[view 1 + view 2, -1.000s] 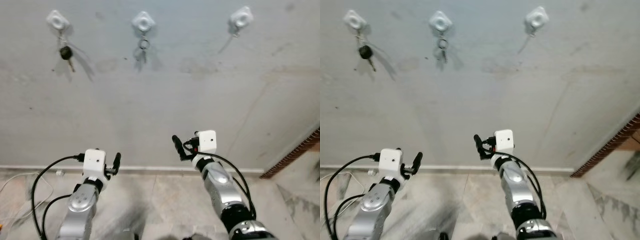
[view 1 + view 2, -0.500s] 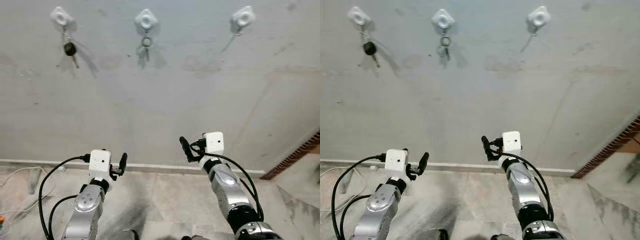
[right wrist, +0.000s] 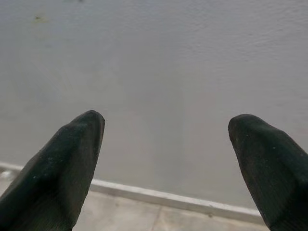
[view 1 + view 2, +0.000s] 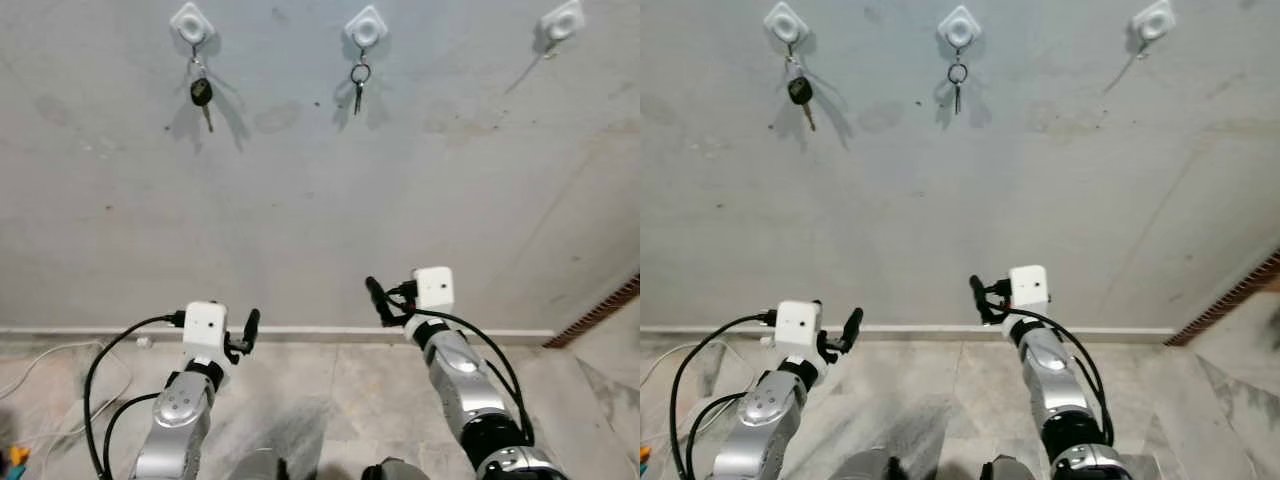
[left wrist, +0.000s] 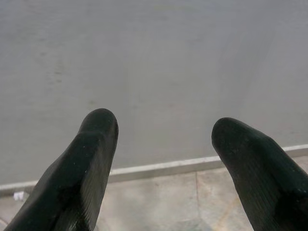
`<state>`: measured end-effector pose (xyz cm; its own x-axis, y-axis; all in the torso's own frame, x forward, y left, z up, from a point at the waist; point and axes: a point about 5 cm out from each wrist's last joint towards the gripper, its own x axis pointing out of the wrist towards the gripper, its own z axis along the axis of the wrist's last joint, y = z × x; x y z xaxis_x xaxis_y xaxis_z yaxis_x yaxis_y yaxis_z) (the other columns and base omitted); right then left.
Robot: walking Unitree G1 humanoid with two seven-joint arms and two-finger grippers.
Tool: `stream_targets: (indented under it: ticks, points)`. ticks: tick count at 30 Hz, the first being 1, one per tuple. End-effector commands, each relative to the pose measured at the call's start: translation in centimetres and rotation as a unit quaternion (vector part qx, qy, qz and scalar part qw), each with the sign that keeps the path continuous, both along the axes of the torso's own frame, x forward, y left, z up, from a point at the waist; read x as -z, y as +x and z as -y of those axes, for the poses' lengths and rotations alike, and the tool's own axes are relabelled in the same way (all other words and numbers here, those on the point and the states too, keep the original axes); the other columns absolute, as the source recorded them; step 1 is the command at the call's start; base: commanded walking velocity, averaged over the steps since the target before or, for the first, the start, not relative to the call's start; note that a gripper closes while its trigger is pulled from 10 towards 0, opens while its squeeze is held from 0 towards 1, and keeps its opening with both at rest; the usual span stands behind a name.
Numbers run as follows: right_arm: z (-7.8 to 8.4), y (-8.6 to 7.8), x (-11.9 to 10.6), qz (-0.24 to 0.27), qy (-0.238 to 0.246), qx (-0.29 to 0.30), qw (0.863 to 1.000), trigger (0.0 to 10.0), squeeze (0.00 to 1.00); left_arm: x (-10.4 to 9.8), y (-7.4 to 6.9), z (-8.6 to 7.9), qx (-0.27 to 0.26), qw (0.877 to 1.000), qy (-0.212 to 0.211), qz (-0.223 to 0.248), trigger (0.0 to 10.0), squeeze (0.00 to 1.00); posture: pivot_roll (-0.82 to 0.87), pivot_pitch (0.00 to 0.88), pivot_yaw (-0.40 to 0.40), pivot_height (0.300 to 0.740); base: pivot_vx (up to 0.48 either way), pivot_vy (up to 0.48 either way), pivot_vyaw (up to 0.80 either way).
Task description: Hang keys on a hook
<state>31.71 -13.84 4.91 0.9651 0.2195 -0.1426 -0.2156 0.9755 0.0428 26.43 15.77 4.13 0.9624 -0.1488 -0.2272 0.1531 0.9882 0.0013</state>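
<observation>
High above: keys (image 4: 357,84) on hook (image 4: 366,26); right claw (image 4: 376,299) low, empty.

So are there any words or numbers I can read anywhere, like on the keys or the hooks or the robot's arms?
None can be read.
Black-headed key: any mark is too small to tell.
Silver key on its ring: too small to tell.
Three white hooks, such as the right-hand hook: plain, no writing.
White wrist boxes by the left gripper and right gripper: no label shows.
</observation>
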Motion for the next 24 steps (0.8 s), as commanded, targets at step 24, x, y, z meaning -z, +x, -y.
stream_targets:
  ticks: [24]
  points:
    - [1.3, -1.6, 3.9, -0.116, 0.010, 0.055, 0.992, 10.0, 0.00, 5.8, -1.1, -1.4, -0.019, 0.992, 0.009, -0.121, 10.0, 0.00, 0.03, 0.131, 0.009, 0.740, 0.000, 0.000, 0.00]
